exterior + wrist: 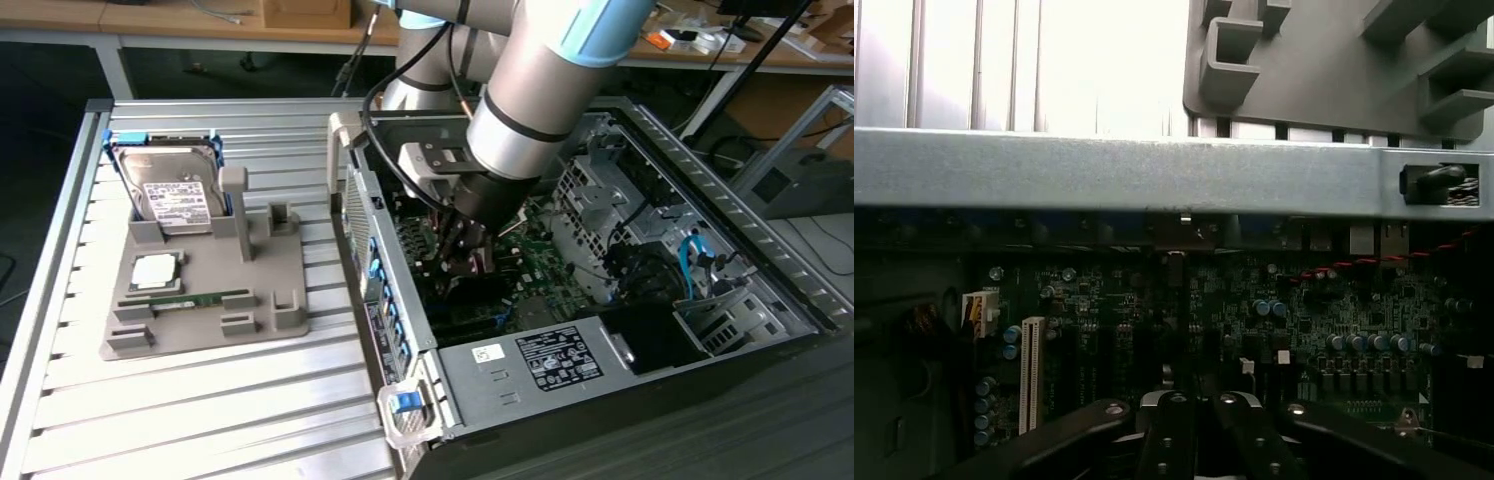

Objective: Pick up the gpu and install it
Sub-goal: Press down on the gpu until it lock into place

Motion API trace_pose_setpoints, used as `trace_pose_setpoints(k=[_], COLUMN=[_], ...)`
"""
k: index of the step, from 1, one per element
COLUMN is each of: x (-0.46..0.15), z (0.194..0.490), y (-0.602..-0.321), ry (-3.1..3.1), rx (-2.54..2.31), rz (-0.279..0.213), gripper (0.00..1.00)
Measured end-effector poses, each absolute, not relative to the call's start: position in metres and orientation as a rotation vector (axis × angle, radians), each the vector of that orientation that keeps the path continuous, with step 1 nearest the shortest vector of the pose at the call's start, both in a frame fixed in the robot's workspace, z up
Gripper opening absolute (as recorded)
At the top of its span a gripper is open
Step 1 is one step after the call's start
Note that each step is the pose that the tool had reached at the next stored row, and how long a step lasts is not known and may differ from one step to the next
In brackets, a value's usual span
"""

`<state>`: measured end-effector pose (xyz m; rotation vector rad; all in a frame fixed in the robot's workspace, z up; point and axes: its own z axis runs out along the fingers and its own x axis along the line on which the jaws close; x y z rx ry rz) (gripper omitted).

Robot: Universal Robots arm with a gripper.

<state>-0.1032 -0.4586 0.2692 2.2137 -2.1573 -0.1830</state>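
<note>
One arm is reaching down into the open computer case (587,300) in the exterior view, and its gripper (467,245) is sitting low over the motherboard (534,262). You cannot make out the fingers cleanly there, as dark parts are crowding them. Outside the case, the grey holder tray (200,290) is carrying the hard drive (174,195) and the green memory stick (187,299). No black card is lying on that tray, so you are probably looking at a gpu already down in the case, yet you cannot pick it out against the dark board.

Looking through the wrist view, the fingers (1172,425) are pressing together with next to no gap, just above the motherboard (1274,320), with the white slot (1032,372) off to one side and the case's metal rim (1154,170) beyond. No card edge is pinched between them. If the card is sitting crooked over its slot, pushing down could be bending it or scraping the board.
</note>
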Motion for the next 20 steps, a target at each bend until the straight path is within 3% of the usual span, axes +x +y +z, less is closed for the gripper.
trace_pose_setpoints(k=[14,20], x=[-0.095,-0.062], z=[0.281,0.281], y=[-0.459,-0.459], ry=[-2.159,-2.15], rx=[2.216,2.206], rz=[-0.189,-0.218], gripper=[0.11,0.11])
